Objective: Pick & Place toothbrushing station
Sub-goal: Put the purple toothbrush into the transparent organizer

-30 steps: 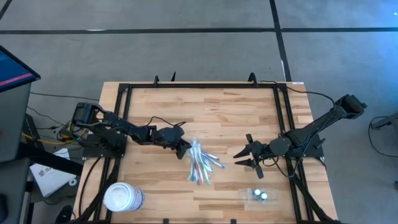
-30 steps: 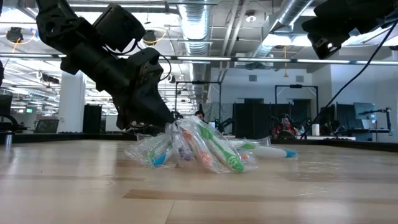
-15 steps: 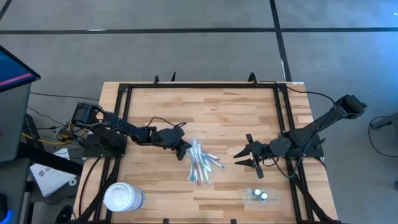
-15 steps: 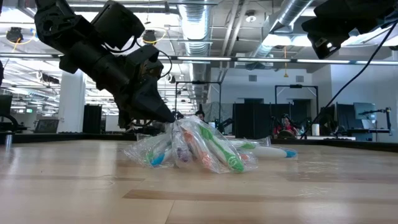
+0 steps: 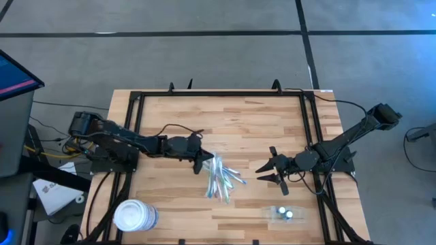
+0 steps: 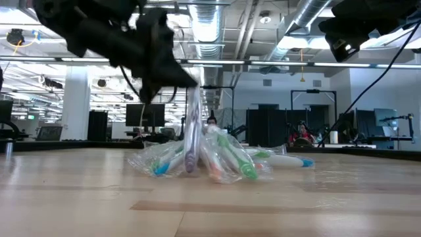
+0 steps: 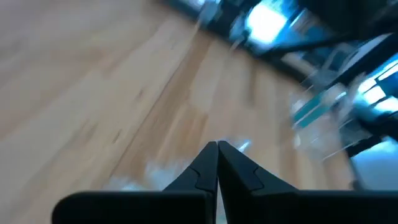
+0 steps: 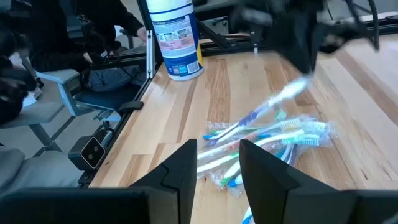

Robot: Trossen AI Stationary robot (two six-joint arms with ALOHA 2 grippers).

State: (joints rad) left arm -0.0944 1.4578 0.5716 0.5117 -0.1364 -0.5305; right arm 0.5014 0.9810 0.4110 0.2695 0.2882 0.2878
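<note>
While the left pincer [image 6: 187,79] is clamped on one wrapped toothbrush [image 6: 191,135], raising it above the toothbrush pile [image 5: 221,178], the job looks barely begun. Well apart from the pile, the toothbrushing station [image 5: 283,214] sits untouched near the counter [image 5: 245,129] edge. Beside the pile, the right pincer [image 5: 270,170] hovers part open and empty.

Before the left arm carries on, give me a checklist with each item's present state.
1. Left gripper shut on one wrapped toothbrush: ok.
2. Toothbrush fully lifted off the pile of toothbrushes: not ok, its lower end is among them.
3. Toothbrushing station unobstructed near the table's front edge: ok.
4. Right gripper open, apart from the pile: ok.
5. White tub out of the way: ok.
</note>
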